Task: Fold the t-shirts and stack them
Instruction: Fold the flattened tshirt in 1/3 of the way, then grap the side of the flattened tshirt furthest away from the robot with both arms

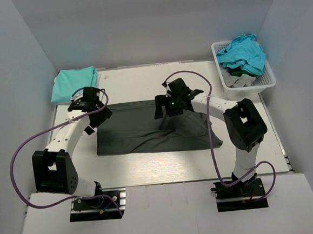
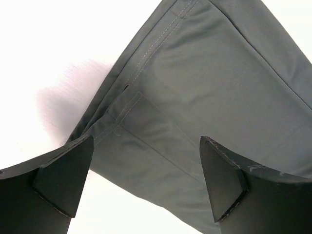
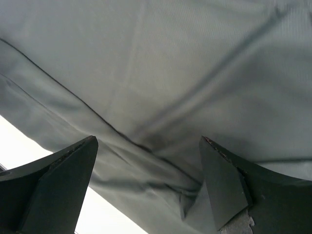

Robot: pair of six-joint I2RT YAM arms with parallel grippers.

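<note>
Top external view first: got one mint-green tee folded at the far-left corner, so calling that one done. Got the dark charcoal tee spread mid-table, looks partway folded, right end rumpled. Seeing the left gripper wide open over its left edge and the right gripper gaping above the rumpled bit, gripping nothing. Spotting a turquoise tee and a grey one heaped in the white basket far right. Guessing well under half done.

Lab booth, white walls, bolted robot arms
</note>
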